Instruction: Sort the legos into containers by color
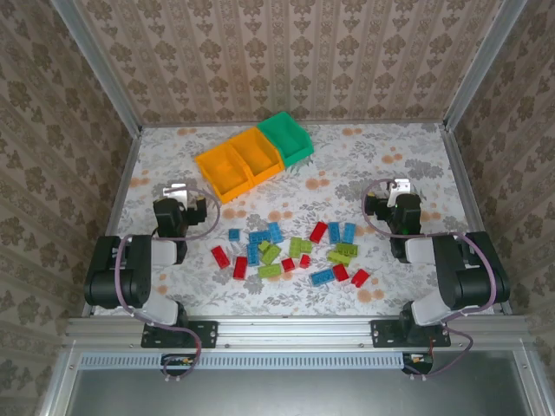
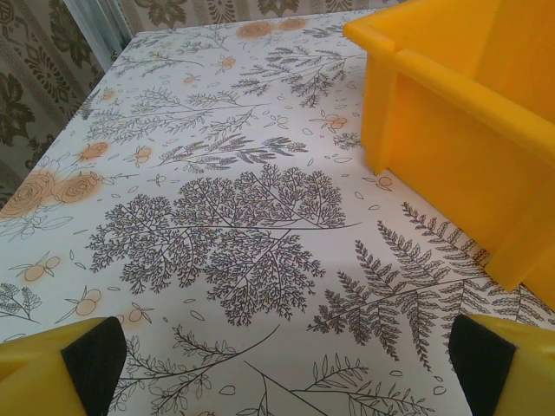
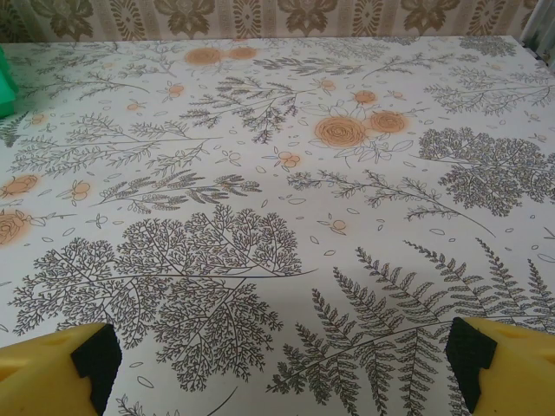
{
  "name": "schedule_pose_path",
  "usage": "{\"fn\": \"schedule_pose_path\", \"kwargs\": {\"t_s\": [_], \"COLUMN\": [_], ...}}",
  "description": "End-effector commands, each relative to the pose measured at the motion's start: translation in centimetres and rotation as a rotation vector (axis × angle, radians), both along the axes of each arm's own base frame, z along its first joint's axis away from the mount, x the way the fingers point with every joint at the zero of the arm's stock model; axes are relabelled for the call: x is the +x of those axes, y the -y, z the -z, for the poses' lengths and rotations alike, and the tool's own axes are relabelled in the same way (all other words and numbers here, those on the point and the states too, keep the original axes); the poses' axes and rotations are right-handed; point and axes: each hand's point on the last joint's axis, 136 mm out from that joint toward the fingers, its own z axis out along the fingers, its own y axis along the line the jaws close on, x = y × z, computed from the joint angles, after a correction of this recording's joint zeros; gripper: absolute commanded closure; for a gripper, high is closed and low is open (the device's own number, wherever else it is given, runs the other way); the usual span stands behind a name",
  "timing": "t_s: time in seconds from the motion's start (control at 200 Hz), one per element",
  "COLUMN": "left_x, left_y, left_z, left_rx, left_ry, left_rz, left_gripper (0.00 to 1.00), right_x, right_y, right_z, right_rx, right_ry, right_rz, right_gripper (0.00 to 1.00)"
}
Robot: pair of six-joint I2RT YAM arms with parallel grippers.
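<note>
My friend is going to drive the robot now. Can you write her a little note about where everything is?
Left pincer: open, empty, above the table close to the orange-yellow bins.
Right pincer: open, empty, above bare table on the right side.
Legos: red, blue and lime green, all loose on the near middle of the table, between the arms.
Bins: two orange-yellow bins and the green bin sit side by side farther back; all look empty.
Done: nothing sorted.
Left: every brick, by color.

no readable text, labels, brands or numbers anywhere; only floral print patterns.
</note>
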Motion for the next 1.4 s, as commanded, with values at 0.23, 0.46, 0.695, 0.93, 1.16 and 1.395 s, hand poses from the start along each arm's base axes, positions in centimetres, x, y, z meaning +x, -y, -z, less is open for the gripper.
{"fn": "schedule_pose_path", "kwargs": {"t_s": [0.23,0.46,0.695,0.93,1.16,1.395], "left_x": [1.01,1.04,1.07,1.11,1.09,1.04], "left_y": [-0.12,-0.15,-0.12,-0.12,-0.16,-0.17], "left_z": [-1.33,-1.31,-1.33,-1.29,-1.32,-1.29], "left_rx": [0.016,0.014,0.009,0.004,0.003,0.002], "left_ry": [0.045,0.044,0.044,0.041,0.042,0.042], "left_rz": [-0.002,-0.003,0.001,0.006,0.006,0.007], "left_gripper": [0.0,0.0,0.0,0.0,0.0,0.0], "right_x": [0.86,0.86,0.88,0.88,0.88,0.85], "right_y": [0.15,0.1,0.11,0.17,0.15,0.13], "right_z": [-1.11,-1.11,-1.1,-1.12,-1.11,-1.15], "right_rx": [0.004,0.004,0.004,0.004,0.004,0.006], "right_ry": [0.041,0.041,0.041,0.041,0.041,0.042], "right_rz": [0.02,0.019,0.019,0.021,0.019,0.019], "right_gripper": [0.0,0.0,0.0,0.01,0.0,0.0]}}
